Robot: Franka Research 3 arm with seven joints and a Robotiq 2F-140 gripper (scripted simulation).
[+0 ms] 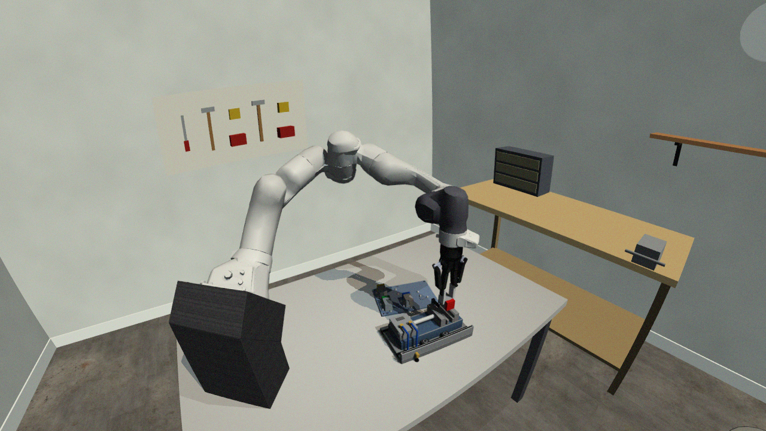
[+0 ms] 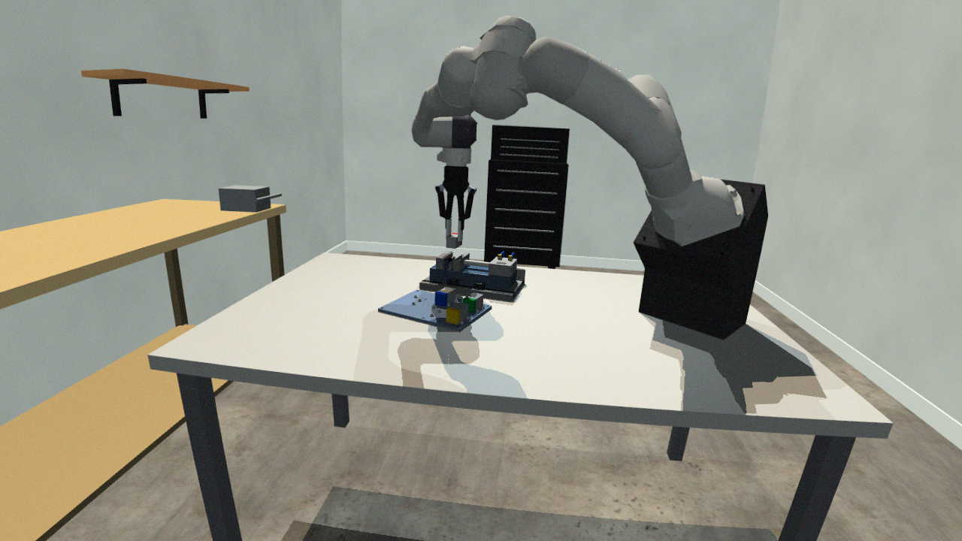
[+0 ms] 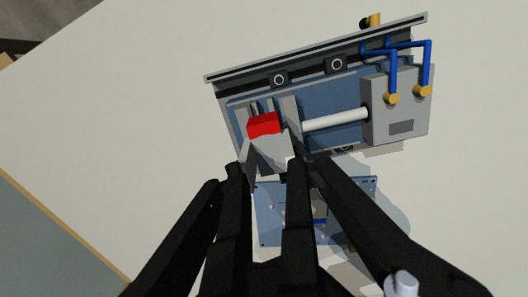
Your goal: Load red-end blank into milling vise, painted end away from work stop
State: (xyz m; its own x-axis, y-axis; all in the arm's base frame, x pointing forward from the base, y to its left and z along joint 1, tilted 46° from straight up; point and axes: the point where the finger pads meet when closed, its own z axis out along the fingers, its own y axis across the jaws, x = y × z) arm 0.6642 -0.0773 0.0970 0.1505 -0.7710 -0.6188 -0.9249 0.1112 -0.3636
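Observation:
The red-ended blank is grey with a red end. My gripper is shut on its grey body and holds it above the vise, clear of the jaw tops in the exterior view. In the wrist view its red end points away from the infeed plate, over the gap between the fixed jaw and the moving jaw. Two low bars show past the red end. The work stop is hidden there. Blue-ended, green-ended and yellow-ended blanks stand on the infeed plate.
The hose block with blue hoses stands at the vise's other end, joined to the moving jaw by a white rod. A grey rail runs along the vise's far side from the infeed plate. Small pegs stand on the infeed plate.

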